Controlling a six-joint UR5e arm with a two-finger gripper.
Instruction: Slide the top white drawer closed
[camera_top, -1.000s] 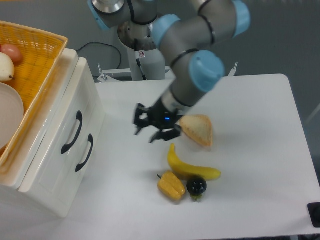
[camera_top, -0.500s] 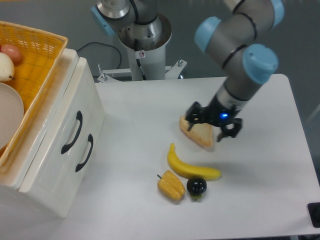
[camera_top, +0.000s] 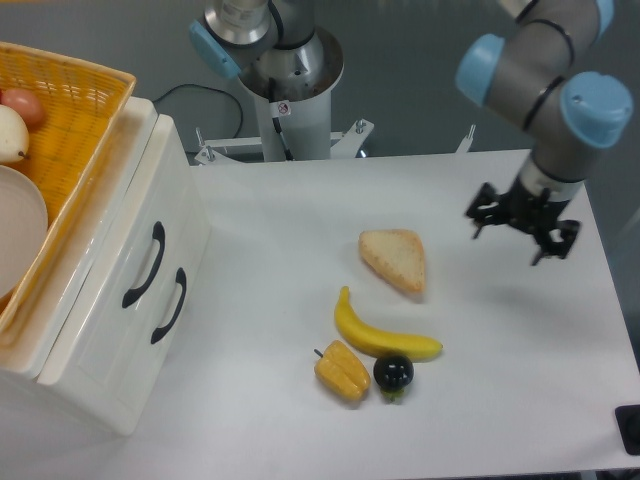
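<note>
The white cabinet (camera_top: 95, 330) stands at the left with two drawers. The top white drawer (camera_top: 120, 235) with its black curved handle (camera_top: 146, 264) sits flush with the cabinet front, as does the lower drawer (camera_top: 170, 306). My gripper (camera_top: 522, 232) hangs over the right side of the table, far from the cabinet, open and empty.
An orange woven basket (camera_top: 70, 130) with a bowl and produce sits on top of the cabinet. A slice of bread (camera_top: 395, 259), a banana (camera_top: 385, 338), a yellow pepper (camera_top: 343, 372) and a dark round fruit (camera_top: 393, 373) lie mid-table. The arm's base (camera_top: 285, 80) stands at the back.
My gripper has swept from near the cabinet, across the bread, to the right side of the table. The drawers have not moved.
</note>
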